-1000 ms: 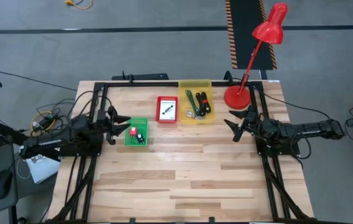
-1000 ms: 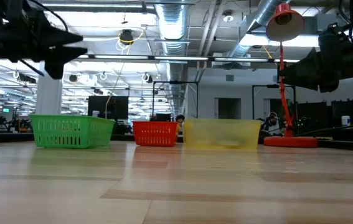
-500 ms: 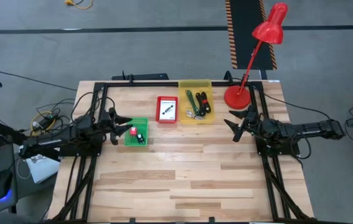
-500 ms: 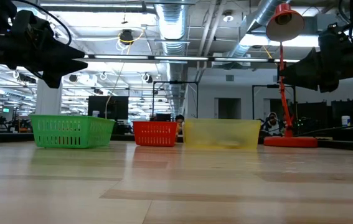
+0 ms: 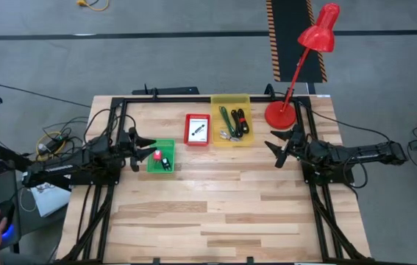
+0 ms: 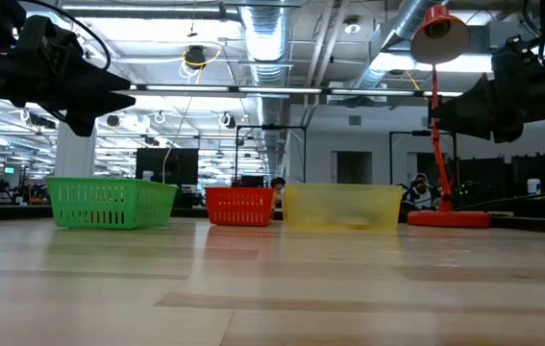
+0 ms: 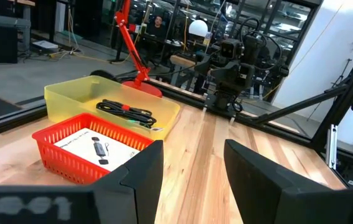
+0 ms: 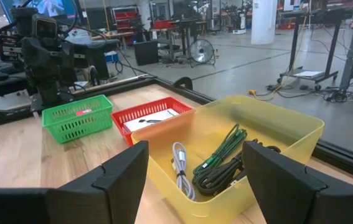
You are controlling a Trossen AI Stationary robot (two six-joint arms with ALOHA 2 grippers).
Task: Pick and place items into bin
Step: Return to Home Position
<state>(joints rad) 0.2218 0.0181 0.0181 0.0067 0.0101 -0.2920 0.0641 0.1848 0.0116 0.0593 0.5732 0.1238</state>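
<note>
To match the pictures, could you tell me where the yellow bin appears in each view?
High: yellow bin, table's top edge, right of centre.
Low: bin just right of centre.
Left wrist: bin beyond the red bin.
Right wrist: nearest bin.
Shared landmark: adjacent red bin.

Pale wood-plank surface (image 5: 215, 213) on grey concrete floor (image 5: 157, 59), black-and-yellow hazard-striped floor strip (image 5: 294, 37) beyond it, red articulated desk lamp (image 5: 279, 114) at the surface's far right corner, exposed silver ceiling ducts (image 6: 270, 38), bright ceiling light panels (image 6: 147, 29), white square column (image 6: 75, 159), round pedestal fan (image 8: 202, 51) on the open workshop floor
</note>
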